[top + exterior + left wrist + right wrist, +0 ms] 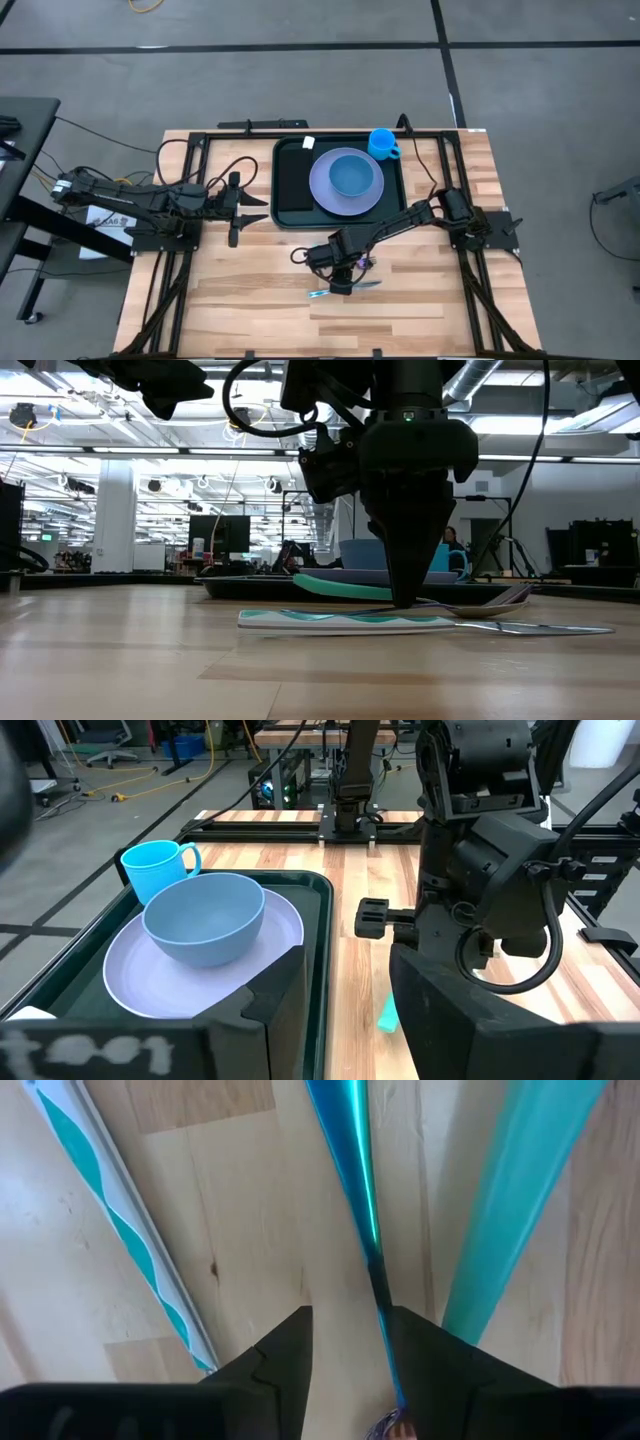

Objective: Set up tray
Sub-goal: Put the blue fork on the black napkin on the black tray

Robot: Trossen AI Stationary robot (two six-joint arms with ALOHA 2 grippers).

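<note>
Room beyond is an open hall with ceiling lights. Wooden worktop (pixel 250 300) carries the tray (pixel 288 185) at its far middle. Right end effector (pixel 341 286) stands open over a teal utensil (pixel 350 1170); left end effector (pixel 236 204), open, beside the tray.

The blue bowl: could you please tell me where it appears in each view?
High view: blue bowl on the lavender plate, upper centre.
Low view: behind the right hand, mostly hidden.
Left wrist view: left of centre.
Right wrist view: not in it.
Shared landmark: the tray.
</note>
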